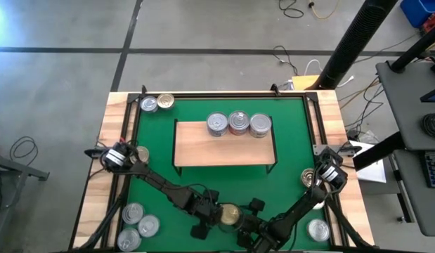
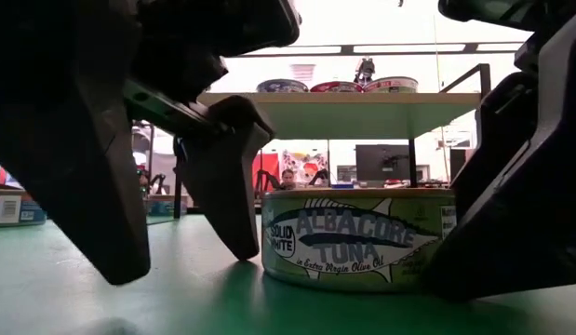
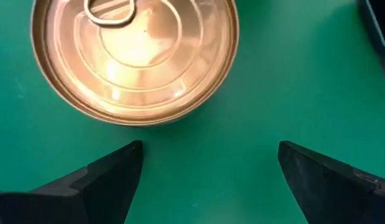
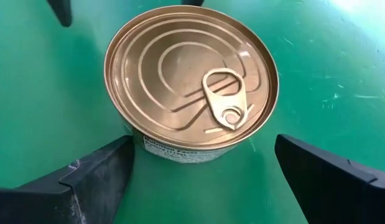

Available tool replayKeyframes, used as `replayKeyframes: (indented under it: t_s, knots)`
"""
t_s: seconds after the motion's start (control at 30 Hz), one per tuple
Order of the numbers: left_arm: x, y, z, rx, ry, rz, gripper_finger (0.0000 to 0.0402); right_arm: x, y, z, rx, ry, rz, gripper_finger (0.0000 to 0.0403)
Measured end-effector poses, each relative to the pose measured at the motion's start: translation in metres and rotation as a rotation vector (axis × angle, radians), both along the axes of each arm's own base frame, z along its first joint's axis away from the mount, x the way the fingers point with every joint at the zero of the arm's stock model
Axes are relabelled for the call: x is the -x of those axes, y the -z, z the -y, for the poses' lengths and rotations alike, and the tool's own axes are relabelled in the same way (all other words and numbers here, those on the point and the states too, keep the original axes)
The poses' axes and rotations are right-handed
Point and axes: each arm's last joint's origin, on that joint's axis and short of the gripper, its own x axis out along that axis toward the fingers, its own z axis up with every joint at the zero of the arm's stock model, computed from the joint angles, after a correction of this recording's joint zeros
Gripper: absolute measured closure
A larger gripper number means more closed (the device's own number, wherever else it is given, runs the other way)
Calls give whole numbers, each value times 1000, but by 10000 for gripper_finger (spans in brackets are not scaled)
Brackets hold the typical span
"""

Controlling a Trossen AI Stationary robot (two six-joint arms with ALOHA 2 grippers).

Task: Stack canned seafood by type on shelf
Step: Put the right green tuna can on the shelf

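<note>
A gold-toned tin (image 1: 230, 216) sits on the green mat (image 1: 291, 140) at the near middle of the worktop (image 1: 115, 112), and both arms meet around it. Its side label, seen in the low view, reads "Albacore Tuna" (image 2: 357, 237), and its ringed lid with a pull tab shows in the right wrist view (image 4: 192, 78). The left gripper (image 1: 211, 213) is just beside the tin on its left, with the fingers (image 3: 111, 180) spread wide and nothing between them; the tin lies just ahead of the tips, apart from them. The right gripper (image 1: 251, 219) is on the other side of the same tin, also with the fingers (image 4: 96, 174) wide, and the tin stands near the gap between them without being clamped. The shelf (image 1: 224, 144) stands in the middle of the mat, and three tins (image 1: 238, 124) sit in a row along its far edge, touching or almost touching. Two more tins (image 1: 156, 103) are at the far left corner of the mat, three silver tins (image 1: 138, 226) lie at the near left corner, one tin (image 1: 308, 177) sits at the right edge of the mat beside the right arm, and another one (image 1: 317, 229) is at the near right.
</note>
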Motion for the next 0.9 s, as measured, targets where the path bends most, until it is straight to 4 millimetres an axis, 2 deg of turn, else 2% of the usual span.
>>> replayKeyframes:
  t_s: [0.17,0.37,0.5,0.73,0.9]
  knots:
    - [-1,4,5,58,-84,-8,46,-2,0,2,-33,41,18,23]
    - [-2,6,5,67,-91,-13,46,-7,-1,5,-87,45,1,5]
    - [-3,5,6,85,-95,-6,46,-17,-2,5,-95,-16,25,4]
    - [-5,2,13,134,-98,13,45,-37,4,21,-87,-41,27,2]
    - [-5,0,16,136,-89,14,45,-41,6,27,-88,-65,0,2]
